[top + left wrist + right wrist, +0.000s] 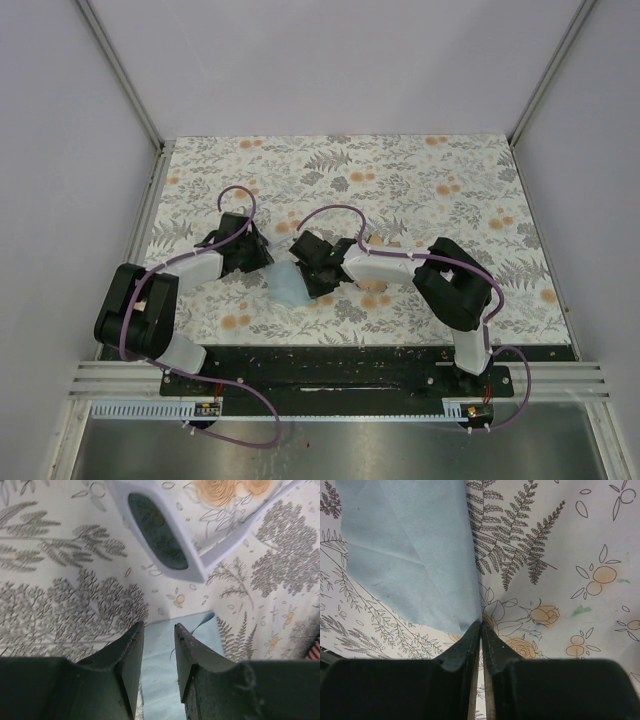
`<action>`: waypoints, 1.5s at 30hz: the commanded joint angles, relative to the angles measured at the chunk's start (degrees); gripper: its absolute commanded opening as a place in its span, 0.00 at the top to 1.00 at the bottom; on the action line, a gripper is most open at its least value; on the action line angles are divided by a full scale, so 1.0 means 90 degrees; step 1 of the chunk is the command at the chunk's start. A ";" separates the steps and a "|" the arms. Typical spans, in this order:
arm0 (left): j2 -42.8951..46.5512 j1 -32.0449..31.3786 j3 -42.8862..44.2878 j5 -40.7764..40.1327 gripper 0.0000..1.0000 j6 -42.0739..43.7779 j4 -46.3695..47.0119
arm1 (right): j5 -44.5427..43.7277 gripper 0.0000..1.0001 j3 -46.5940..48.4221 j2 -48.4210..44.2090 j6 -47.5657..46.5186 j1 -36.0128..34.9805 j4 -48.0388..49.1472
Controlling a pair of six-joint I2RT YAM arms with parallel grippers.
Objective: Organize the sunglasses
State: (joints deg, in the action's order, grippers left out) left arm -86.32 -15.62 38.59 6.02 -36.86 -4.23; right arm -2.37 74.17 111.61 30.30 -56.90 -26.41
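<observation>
blue cloth [405,545] is what both arms are busy with, not the sunglasses [160,532]. the right end effector [480,625] has its 2 fingers pressed together on the cloth's edge, and the fabric seems to lift off the desk [400,170] toward that pinch. the left end effector [157,627] is spread by a narrow gap, with another corner of the cloth lying between its fingers, not clamped as far as i can judge. the sunglasses lie on the floral desk at 12 o'clock from the left end effector, near it but apart, with dark lenses, a whitish frame and 1 temple swung out. a striped sliver at 3 o'clock in the left wrist view may be the case [314,649], but too little shows to tell whether it is open. by my reading the task is early: the glasses are neither folded nor stowed, and nothing grips them.
</observation>
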 commanded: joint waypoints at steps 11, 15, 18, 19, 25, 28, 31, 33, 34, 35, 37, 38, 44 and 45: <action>0.0276 -0.0110 -0.0195 -0.0299 0.64 0.0228 -0.0957 | 0.0078 0.87 0.0060 -0.0312 0.0100 -0.0064 -0.0083; 0.0022 -0.0140 -0.0138 -0.0103 0.63 0.0238 -0.0858 | 0.0097 0.87 0.0030 -0.0341 0.0119 -0.0064 -0.0083; -0.0212 -0.0208 0.0038 0.0043 0.63 0.0248 -0.0829 | 0.0127 0.87 0.0001 -0.0360 0.0129 -0.0064 -0.0073; -0.0290 -0.0237 0.0097 0.0092 0.64 0.0258 -0.0829 | 0.0117 0.87 -0.0009 -0.0380 0.0119 -0.0064 -0.0083; -0.0525 -0.0267 0.0087 0.0180 0.77 0.0190 -0.0673 | 0.0117 0.86 -0.0058 -0.0468 0.0139 -0.0064 -0.0073; -0.0681 -0.0277 0.0087 0.0258 0.89 0.0151 -0.0575 | 0.0127 0.84 -0.0058 -0.0487 0.0158 -0.0064 -0.0083; -0.0750 -0.0267 0.0097 0.0288 1.00 0.0121 -0.0517 | 0.0078 0.78 -0.0028 -0.0536 0.0158 -0.0064 -0.0083; -0.0682 -0.0277 0.0097 0.0268 1.00 0.0131 -0.0497 | 0.0020 0.69 0.0001 -0.0604 0.0149 -0.0064 -0.0073; -0.0624 -0.0277 0.0107 0.0259 1.00 0.0150 -0.0526 | 0.0000 0.63 0.0040 -0.0624 0.0148 -0.0064 -0.0073; -0.0546 -0.0277 0.0126 0.0278 1.00 0.0189 -0.0546 | -0.0020 0.60 0.0079 -0.0653 0.0148 -0.0064 -0.0083; -0.0331 -0.0277 0.0126 0.0336 1.00 0.0277 -0.0575 | -0.0020 0.56 0.0215 -0.0663 0.0119 -0.0054 -0.0083; -0.0156 -0.0277 0.0126 0.0346 1.00 0.0316 -0.0594 | -0.0020 0.56 0.0293 -0.0644 0.0090 -0.0054 -0.0083; 0.0606 -0.0277 0.0039 0.0580 1.00 0.0414 -0.0741 | 0.0019 0.64 0.0957 -0.0332 -0.0407 -0.0044 -0.0083; 0.0723 -0.0277 0.0029 0.0687 1.00 0.0356 -0.0722 | -0.0058 0.64 0.1045 -0.0292 -0.0486 -0.0035 -0.0073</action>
State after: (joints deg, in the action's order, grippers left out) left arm -85.32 -17.87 39.35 9.26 -34.57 -9.67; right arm -1.93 78.13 109.23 29.76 -56.90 -27.94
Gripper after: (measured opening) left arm 0.016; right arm 0.372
